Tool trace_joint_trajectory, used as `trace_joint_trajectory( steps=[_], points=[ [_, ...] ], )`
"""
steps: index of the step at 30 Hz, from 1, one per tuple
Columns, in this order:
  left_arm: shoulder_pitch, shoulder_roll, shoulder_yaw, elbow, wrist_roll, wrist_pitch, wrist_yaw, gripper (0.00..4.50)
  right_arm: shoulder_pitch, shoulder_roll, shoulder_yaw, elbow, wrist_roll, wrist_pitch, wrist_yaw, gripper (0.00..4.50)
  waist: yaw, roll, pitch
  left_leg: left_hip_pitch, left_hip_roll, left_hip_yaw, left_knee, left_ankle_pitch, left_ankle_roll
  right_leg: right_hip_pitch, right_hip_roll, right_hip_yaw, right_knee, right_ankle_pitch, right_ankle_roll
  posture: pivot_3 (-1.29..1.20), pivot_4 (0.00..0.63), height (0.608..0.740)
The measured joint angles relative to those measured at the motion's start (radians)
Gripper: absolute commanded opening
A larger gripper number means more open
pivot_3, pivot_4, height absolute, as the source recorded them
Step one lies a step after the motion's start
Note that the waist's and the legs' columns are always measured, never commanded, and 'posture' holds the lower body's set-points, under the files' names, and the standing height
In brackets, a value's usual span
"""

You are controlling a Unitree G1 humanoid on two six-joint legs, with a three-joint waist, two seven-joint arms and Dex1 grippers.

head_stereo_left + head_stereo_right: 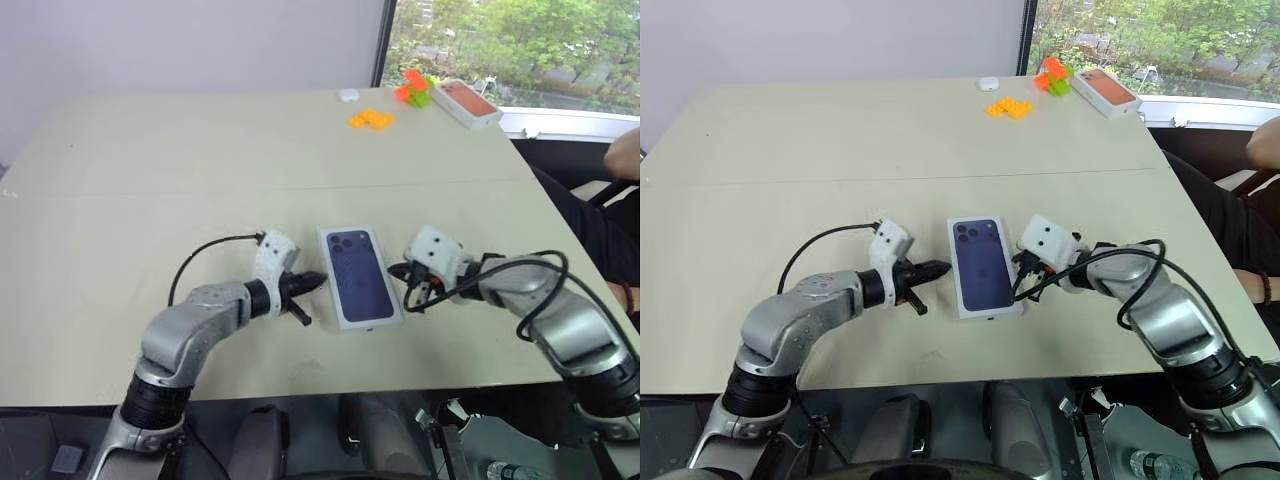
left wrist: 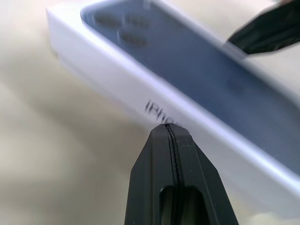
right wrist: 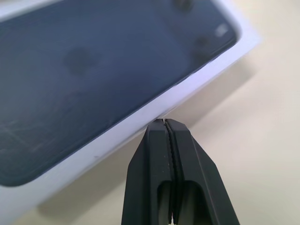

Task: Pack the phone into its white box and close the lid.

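Note:
The lid [image 1: 358, 275], white with a dark blue phone printed on top, lies flat near the table's front edge. It covers the white box, whose base is hidden beneath it. The phone itself is out of view. My left gripper [image 1: 320, 280] is shut, its tip just off the lid's left long side [image 2: 140, 89], level with the lettering there. My right gripper [image 1: 396, 270] is shut too, its tip close to the lid's right long side [image 3: 154, 110]. Neither gripper holds anything. The right gripper's dark tip [image 2: 267, 28] shows across the lid in the left wrist view.
At the far right of the table [image 1: 200, 160] lie a white box with a salmon-orange top [image 1: 467, 102], orange and green bricks [image 1: 372, 119] and a small white object [image 1: 348, 95]. A person's arm [image 1: 625, 155] shows at the right edge.

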Motion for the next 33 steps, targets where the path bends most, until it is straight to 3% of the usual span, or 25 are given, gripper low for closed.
trace_joint_trajectory(
  steps=[5,8,13,24,28,33],
  points=[
    [-0.158,-0.042,0.070,0.062,-0.022,-0.008,0.031,0.00,0.068,-0.019,-0.110,-0.020,0.085,-0.028,0.083,0.03,0.005,0.000,0.000,0.000,0.000,0.000,-0.001,0.000,0.000,0.003,0.000,-0.003,-0.003,0.001,0.002,0.00,0.150,0.740],
    [-0.234,-0.046,-0.020,0.158,0.056,-0.050,0.039,0.00,0.120,-0.023,-0.128,-0.075,0.156,-0.004,0.130,0.03,0.003,0.000,0.000,0.001,-0.001,0.000,-0.003,0.000,0.000,0.003,0.000,-0.002,-0.004,0.002,0.003,0.00,0.150,0.740],
    [-0.273,-0.064,-0.155,0.341,0.174,-0.099,0.040,0.00,0.214,-0.052,-0.077,-0.183,0.178,0.005,0.150,0.03,-0.003,0.000,0.000,0.001,-0.001,0.000,-0.007,0.000,0.000,0.001,0.000,0.000,-0.004,0.002,0.003,0.00,0.150,0.740],
    [-0.293,-0.054,-0.200,0.362,0.236,-0.088,0.009,0.00,0.205,-0.043,0.023,-0.184,0.090,0.003,0.046,0.03,0.000,-0.002,-0.003,0.006,-0.001,0.000,-0.007,0.000,0.000,0.011,0.000,-0.001,-0.004,-0.001,0.000,0.00,0.150,0.740],
    [-0.256,-0.071,-0.178,0.348,0.240,-0.123,0.007,0.00,0.210,-0.041,0.023,-0.185,0.087,-0.009,0.040,0.03,-0.001,-0.002,-0.004,0.008,-0.001,0.000,-0.007,0.000,0.000,0.013,0.000,-0.001,-0.005,-0.001,0.000,0.00,0.150,0.740],
    [-0.197,-0.124,-0.036,0.308,0.192,-0.237,0.026,0.00,0.190,0.035,-0.041,-0.139,0.087,-0.012,-0.035,0.03,0.000,-0.003,-0.003,0.002,0.000,0.000,-0.006,0.001,-0.002,0.002,0.000,0.000,-0.002,0.002,0.003,0.00,0.150,0.740]
  ],
)
